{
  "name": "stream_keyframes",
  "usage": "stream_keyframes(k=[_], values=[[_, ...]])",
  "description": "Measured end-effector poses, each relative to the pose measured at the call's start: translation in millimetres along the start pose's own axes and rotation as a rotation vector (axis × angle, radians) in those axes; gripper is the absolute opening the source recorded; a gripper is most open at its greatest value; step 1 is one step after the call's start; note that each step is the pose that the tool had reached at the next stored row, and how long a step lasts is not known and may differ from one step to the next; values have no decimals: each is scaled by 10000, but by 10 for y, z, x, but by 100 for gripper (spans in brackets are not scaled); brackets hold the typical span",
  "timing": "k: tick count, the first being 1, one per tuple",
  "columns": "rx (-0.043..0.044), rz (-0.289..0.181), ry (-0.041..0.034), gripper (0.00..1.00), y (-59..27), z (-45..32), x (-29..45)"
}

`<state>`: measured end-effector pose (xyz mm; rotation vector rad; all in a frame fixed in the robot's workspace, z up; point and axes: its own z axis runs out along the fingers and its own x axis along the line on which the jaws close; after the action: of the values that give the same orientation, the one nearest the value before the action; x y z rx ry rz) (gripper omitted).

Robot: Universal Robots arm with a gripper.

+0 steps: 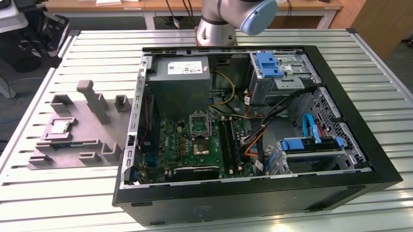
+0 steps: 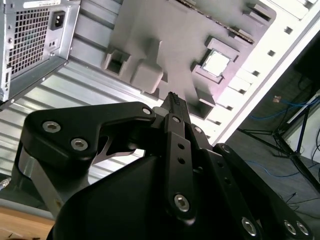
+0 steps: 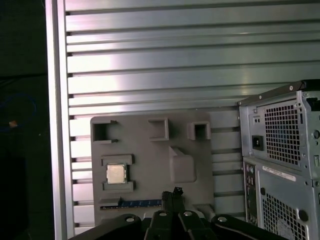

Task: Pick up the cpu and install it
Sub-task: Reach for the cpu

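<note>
Fingers (image 3: 177,192) first: two slim black metal tips, clenched tip to tip and gripping nothing, seen in both wrist views (image 2: 172,100). They hang over the large grey plastic tray with upright posts (image 3: 150,145), above a raised block near its middle, clear of the surface.

And there's the cpu (image 3: 116,174), the small flat square chip with the silvery-grey metal top. It lies flat in its own square pocket on the tray, off to one side of the fingertips and apart from them, untouched. The second wrist view catches it too (image 2: 215,64), bright in its recess beyond the tips.

Out from the fingers, the black gripper body (image 2: 150,190) blocks the tray's near edge in both wrist views. A thin blue strip (image 3: 132,203) lies in a slot just beside the chip's pocket, partly hidden by that body; what it is I can't make out.

In the exterior view the tray (image 1: 84,150) sits on the slatted aluminium worktop (image 1: 84,48), on the exterior view's left of the open black tower computer case (image 1: 258,193), with the chip (image 1: 60,127) towards the tray's far-left side. Inside the case: the grey power-supply box (image 1: 184,77), the green circuit board (image 1: 187,150) and the dark rectangular metal socket frame (image 1: 200,122). The silver-and-blue arm (image 1: 226,19) stands behind the case, cut off by the picture's top edge.
</note>
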<state>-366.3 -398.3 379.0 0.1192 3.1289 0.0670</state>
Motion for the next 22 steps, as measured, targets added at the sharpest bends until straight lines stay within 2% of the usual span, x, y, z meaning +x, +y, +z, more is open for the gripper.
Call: stream_keyframes(k=[3,7,22], values=[[5,3,62,11,-4,7,72],[8,4,101,11,-11,19,167],[9,4,112,11,-42,48,575]])
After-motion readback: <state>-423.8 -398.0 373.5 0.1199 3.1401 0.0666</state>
